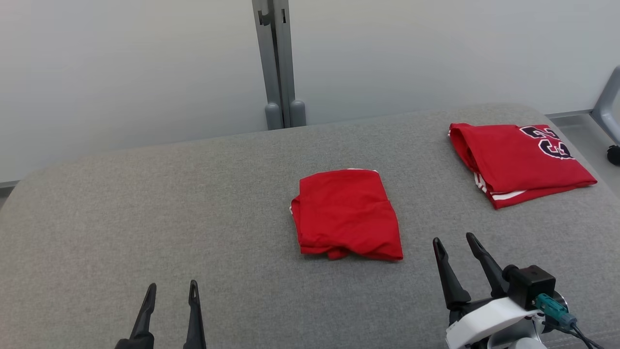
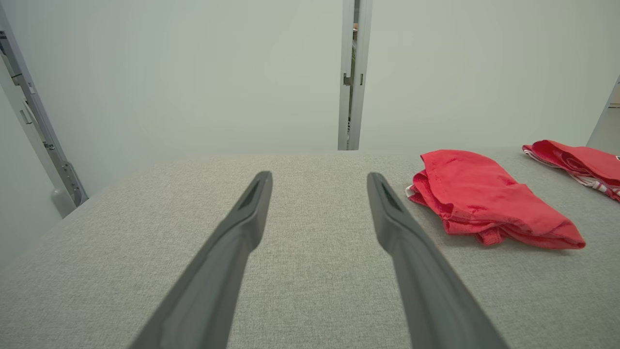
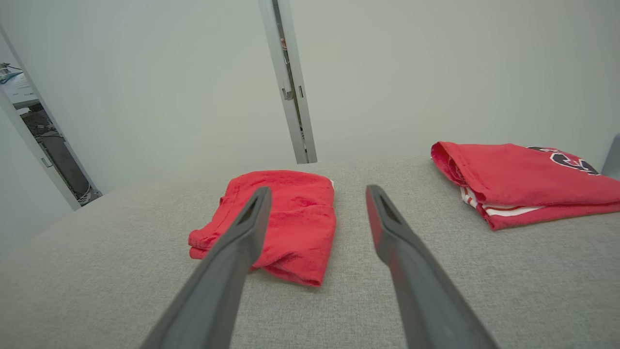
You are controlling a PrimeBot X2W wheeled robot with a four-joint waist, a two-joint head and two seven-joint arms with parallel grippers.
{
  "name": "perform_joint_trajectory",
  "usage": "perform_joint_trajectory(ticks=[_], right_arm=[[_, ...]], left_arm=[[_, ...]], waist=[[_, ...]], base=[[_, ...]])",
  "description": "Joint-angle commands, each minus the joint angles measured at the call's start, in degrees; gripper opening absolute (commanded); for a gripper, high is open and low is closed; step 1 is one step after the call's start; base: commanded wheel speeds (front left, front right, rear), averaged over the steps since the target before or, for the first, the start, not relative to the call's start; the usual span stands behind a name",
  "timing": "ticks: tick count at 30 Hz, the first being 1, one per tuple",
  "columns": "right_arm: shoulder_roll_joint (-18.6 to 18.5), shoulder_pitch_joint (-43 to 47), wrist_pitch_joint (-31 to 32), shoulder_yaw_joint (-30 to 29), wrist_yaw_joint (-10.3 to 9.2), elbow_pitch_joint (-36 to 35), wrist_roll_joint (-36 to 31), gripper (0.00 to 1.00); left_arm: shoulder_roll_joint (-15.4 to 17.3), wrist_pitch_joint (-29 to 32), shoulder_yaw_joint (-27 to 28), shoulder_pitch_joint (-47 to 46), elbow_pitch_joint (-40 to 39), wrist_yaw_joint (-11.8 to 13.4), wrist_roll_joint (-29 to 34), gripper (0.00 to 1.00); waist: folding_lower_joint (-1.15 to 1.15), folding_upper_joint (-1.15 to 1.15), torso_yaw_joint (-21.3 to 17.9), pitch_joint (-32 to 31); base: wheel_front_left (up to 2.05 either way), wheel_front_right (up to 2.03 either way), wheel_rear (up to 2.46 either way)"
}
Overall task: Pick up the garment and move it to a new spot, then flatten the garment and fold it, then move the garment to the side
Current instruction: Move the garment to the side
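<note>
Now the garment (image 1: 346,213) lies folded at the middle of the desk (image 1: 145,218), a plain red packet, long axis running away from me, rumpled edge nearest (white trim peeks at the far corners). My left end effector (image 1: 173,285) and right end effector (image 1: 453,237) both gape wide, holding nothing.

Tabletop (image 1: 145,218): grey woven cloth cover, matt, fine visible weave, slightly rough.
Garment (image 1: 346,213): red cloth, soft, matt, lightly creased, rumpled along near hem.
Second garment (image 1: 518,162), right of and beyond garment: red cloth lying smoother, white trim, dark printed numeral with white outline.
Left claw (image 1: 172,285) and right claw (image 1: 454,238), nearer than garment: dark grey, plastic-looking, smooth, dull sheen.
Wrist shell (image 1: 484,320) below right claw: white plastic, smooth, slight gloss.
Post (image 1: 276,63) beyond garment: grey painted metal, satin.
Wall (image 1: 121,63): pale, smooth, matt.
</note>
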Motion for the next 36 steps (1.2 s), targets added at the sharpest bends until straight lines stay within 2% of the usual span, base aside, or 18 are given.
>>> perform_joint_trajectory(ticks=[1,36], right_arm=[[-0.3,0.0,-0.1,0.2,-0.07,-0.1,0.2,1.00],[0.0,-0.5,-0.1,0.5,-0.07,-0.4,0.4,1.00]], left_arm=[[0.1,-0.2,0.0,0.7,0.1,0.2,-0.4,1.00],[0.1,-0.2,-0.5,-0.5,0.5,0.4,0.1,1.00]], waist=[[0.00,0.00,0.2,0.1],[0.00,0.00,1.3,1.4]], base=[[0.00,0.00,0.00],[0.00,0.00,0.00]])
